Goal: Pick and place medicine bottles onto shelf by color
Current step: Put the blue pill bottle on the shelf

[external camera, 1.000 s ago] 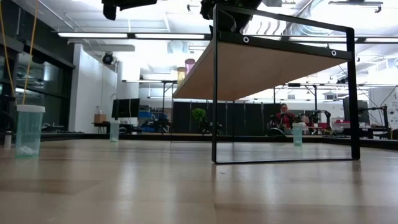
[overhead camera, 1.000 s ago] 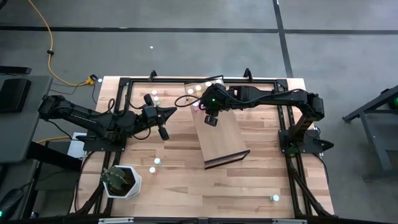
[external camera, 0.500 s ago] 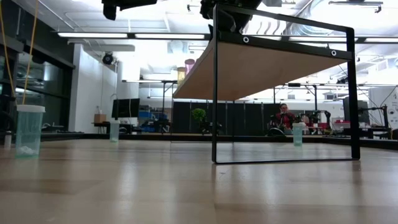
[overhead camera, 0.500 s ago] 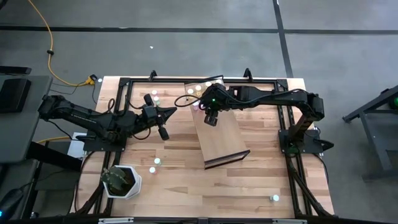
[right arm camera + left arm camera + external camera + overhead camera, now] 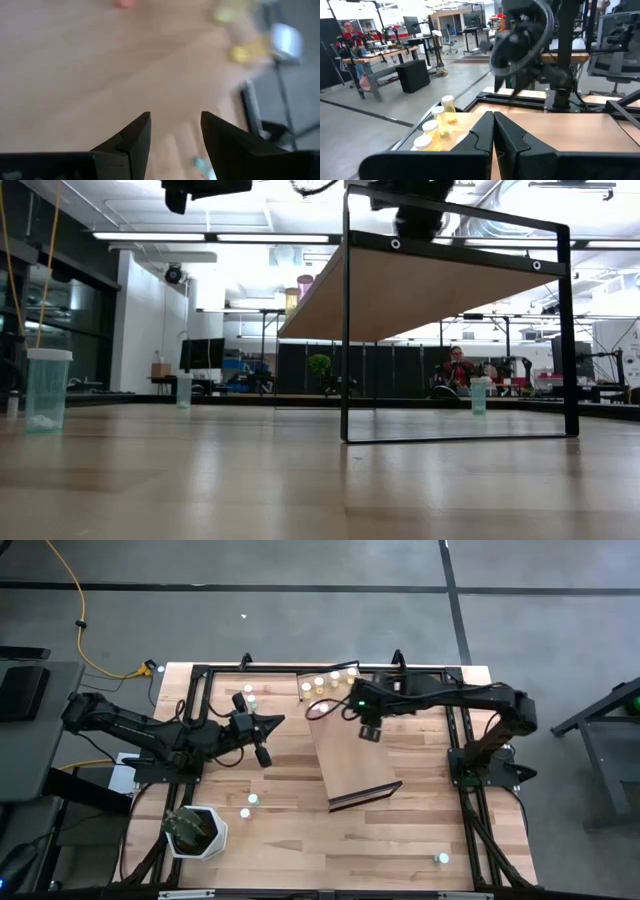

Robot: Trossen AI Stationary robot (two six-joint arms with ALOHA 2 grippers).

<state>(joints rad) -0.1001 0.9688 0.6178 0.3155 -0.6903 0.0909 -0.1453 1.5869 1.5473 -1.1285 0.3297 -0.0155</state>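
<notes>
Bottles (image 5: 330, 679) in a row on shelf's (image 5: 352, 762) far end

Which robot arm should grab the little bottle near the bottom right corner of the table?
Probably the right. Its right gripper is open and empty above the shelf, on the same side as that bottle. The left gripper is shut, farther away.
</notes>
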